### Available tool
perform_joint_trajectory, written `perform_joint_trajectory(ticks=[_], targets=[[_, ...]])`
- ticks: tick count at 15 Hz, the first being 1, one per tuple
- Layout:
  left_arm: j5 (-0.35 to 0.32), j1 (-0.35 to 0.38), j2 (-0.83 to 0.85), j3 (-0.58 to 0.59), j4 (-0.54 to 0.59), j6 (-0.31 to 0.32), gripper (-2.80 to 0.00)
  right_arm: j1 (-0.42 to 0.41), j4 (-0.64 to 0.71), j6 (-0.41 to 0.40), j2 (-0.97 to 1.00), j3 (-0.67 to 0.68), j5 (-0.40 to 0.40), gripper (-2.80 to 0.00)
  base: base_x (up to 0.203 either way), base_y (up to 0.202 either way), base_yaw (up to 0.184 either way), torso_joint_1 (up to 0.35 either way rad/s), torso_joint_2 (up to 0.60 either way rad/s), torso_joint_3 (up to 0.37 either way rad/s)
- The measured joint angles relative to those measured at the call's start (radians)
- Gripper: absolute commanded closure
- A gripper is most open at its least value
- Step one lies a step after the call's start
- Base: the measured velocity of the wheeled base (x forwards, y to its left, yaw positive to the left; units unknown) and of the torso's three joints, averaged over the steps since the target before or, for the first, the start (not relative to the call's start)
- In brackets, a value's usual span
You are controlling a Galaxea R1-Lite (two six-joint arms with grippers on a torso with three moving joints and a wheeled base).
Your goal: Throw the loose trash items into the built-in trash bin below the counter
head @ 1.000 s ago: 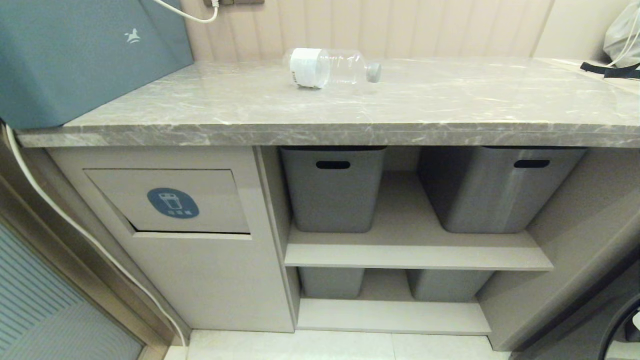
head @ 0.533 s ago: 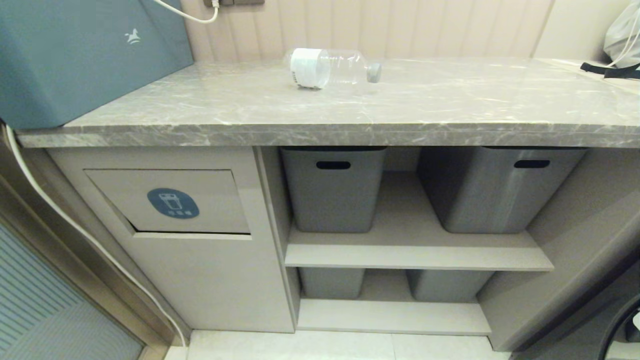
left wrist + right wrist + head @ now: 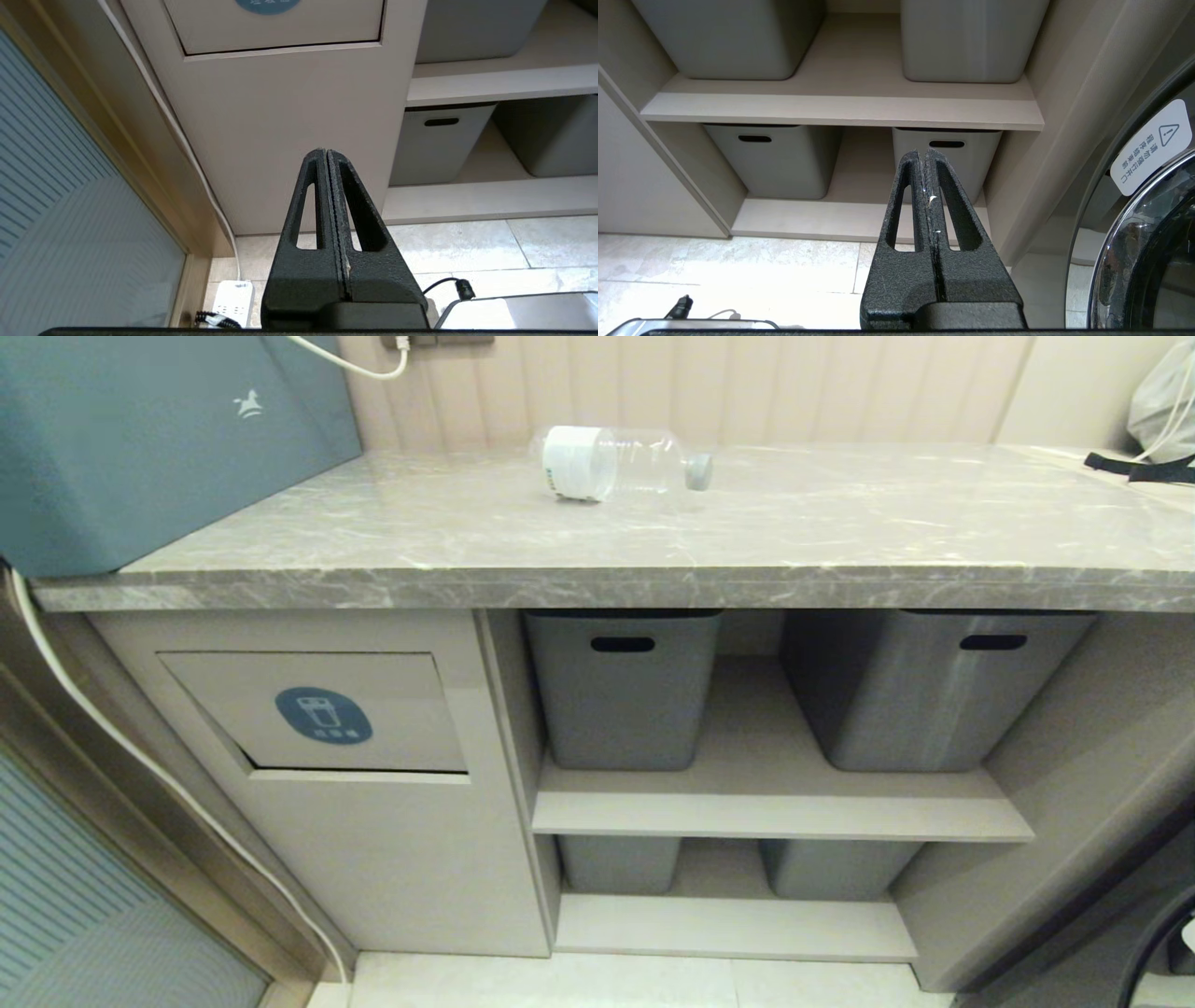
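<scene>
One clear water bottle point(image 3: 611, 462) with a grey cap and white label lies on its side at the back of the grey marble counter point(image 3: 653, 537). Below the counter at the left is the beige bin flap point(image 3: 317, 709) with its blue oval sticker, closed; its lower edge point(image 3: 280, 32) also shows in the left wrist view. Neither arm appears in the head view. My left gripper point(image 3: 326, 151) hangs low in front of the bin cabinet, shut and empty. My right gripper point(image 3: 923, 152) hangs low before the lower shelf, shut and empty.
Grey tubs with slot handles point(image 3: 621, 686) point(image 3: 934, 686) stand on the shelves right of the bin. A teal box point(image 3: 140, 439) sits on the counter's left end. A white cable point(image 3: 140, 756) runs down the left side to a power strip point(image 3: 233, 301). A washer door point(image 3: 1148, 233) is at the right.
</scene>
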Motion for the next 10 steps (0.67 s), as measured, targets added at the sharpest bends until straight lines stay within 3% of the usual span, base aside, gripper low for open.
perform_joint_trajectory(ticks=[5,10], targets=[[0.001,0.0,0.0,0.0,0.0,-0.007,0.0,0.0,0.0,-0.003,0.0,0.0,0.0,0.0,0.0,0.0,0.0,0.0,0.0,0.0],[0.021,0.0,0.0,0.0,-0.002,-0.097,0.0,0.0,-0.001,-0.001,0.0,0.0,0.0,0.0,0.0,0.0,0.0,0.0,0.0,0.0]])
